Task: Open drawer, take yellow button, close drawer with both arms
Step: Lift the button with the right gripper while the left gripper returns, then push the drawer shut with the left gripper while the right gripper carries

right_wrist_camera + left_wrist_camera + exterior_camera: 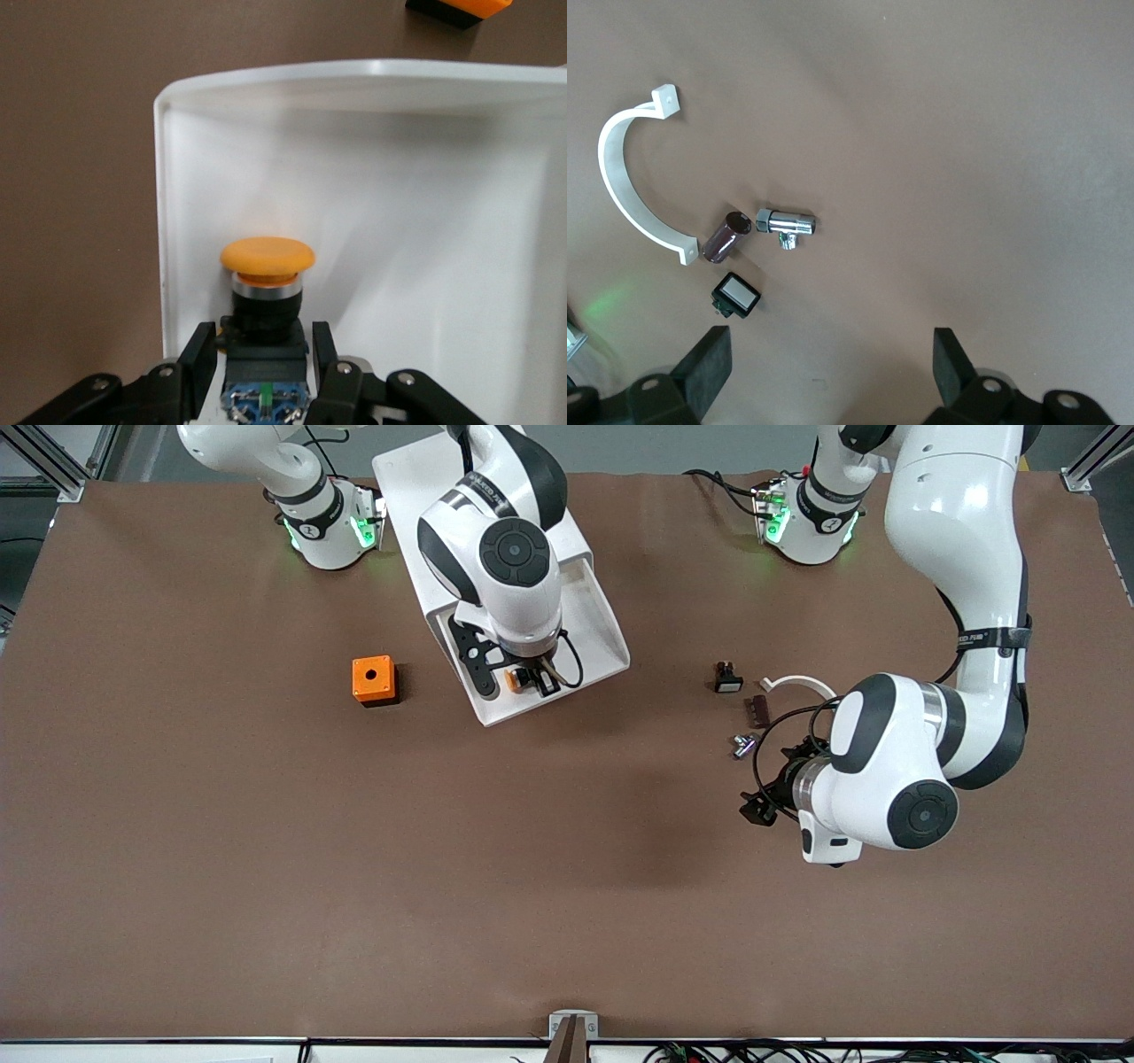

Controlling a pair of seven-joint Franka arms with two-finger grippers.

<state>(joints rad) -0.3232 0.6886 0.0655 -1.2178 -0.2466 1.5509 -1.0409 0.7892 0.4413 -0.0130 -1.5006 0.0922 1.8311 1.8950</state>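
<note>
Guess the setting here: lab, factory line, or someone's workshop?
Probably a robotics lab bench: two arms bolted at a brown-covered table, right gripper closing on a button in the open drawer, left gripper waiting open over loose small parts.

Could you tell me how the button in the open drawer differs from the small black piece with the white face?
The button has a round orange cap; the small black piece has a flat white rectangular face. The button sits in the drawer, between the right gripper's fingers; the black piece lies on the table near the open, waiting left gripper. Both have dark bodies.
</note>
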